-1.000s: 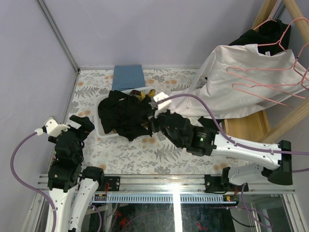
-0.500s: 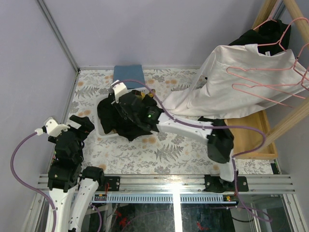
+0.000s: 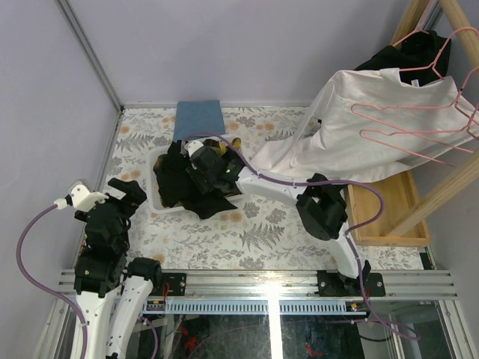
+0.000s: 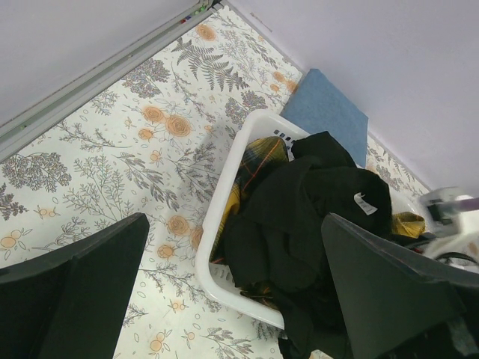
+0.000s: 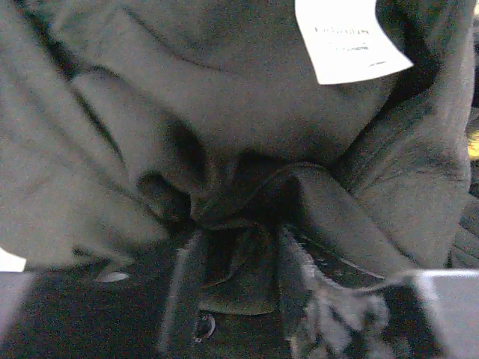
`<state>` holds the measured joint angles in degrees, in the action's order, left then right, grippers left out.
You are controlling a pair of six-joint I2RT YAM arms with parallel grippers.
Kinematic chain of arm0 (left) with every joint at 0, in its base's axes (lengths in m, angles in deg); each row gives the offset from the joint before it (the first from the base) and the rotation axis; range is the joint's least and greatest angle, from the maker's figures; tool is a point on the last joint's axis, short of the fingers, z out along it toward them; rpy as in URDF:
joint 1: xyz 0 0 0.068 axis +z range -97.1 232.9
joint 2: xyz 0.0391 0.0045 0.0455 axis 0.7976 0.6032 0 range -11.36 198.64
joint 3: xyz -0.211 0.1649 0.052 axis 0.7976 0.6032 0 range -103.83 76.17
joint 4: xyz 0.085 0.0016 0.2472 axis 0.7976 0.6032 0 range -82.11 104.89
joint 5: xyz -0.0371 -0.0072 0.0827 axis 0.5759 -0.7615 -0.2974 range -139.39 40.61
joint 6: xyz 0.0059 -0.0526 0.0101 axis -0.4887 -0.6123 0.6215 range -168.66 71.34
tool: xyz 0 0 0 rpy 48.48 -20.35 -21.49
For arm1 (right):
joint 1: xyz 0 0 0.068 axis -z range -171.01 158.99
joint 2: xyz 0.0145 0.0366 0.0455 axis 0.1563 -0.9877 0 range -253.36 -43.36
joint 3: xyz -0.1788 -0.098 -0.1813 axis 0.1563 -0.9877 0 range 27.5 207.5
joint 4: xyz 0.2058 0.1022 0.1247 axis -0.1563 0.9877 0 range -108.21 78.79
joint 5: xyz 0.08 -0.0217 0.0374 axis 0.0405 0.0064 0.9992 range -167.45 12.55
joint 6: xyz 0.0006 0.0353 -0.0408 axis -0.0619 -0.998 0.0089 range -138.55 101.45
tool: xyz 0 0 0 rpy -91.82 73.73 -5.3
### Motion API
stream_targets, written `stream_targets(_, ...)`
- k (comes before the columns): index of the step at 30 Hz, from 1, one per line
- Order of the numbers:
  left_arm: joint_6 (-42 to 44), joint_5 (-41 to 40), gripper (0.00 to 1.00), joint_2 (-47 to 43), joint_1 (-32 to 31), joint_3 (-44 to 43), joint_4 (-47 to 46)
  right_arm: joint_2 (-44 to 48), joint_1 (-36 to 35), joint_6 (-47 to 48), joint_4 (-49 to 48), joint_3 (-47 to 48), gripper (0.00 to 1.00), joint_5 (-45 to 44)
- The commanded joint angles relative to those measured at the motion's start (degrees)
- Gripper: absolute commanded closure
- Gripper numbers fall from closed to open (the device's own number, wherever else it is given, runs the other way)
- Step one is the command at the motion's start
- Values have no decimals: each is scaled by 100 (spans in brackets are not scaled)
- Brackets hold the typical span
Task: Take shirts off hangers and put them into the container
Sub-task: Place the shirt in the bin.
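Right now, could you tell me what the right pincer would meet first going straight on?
The black shirt heaped in the container: the right pincer points down into it, its jaws straddling a fold.

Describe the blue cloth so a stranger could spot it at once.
Start at the floral table and go to its far edge by the wall. There, just behind the white basket of dark shirts, lies the blue cloth. It alone is flat, plain blue and neatly folded; its neighbours are crumpled.

The left arm (image 3: 105, 239) sits folded close to its base, and the left claw (image 4: 233, 239) is spread wide. The right arm (image 3: 288, 193) stretches forward and leftward, wrist tipped down, with the right claw (image 5: 232, 292) partly parted.
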<state>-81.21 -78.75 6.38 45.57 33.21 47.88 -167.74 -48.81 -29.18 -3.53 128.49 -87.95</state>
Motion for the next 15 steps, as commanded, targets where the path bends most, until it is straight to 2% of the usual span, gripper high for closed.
stream_targets(1,71,-6,0,11,34,-40,-97,1047,37,264,551,67,46,173)
stream_targets(8,65,-6,0,11,29,-38,-96,2362,32,221,621,-720,24,245)
stream_targets(15,69,20,0,10,29,-37,-105,3931,31,-942,-351,-3048,25,401)
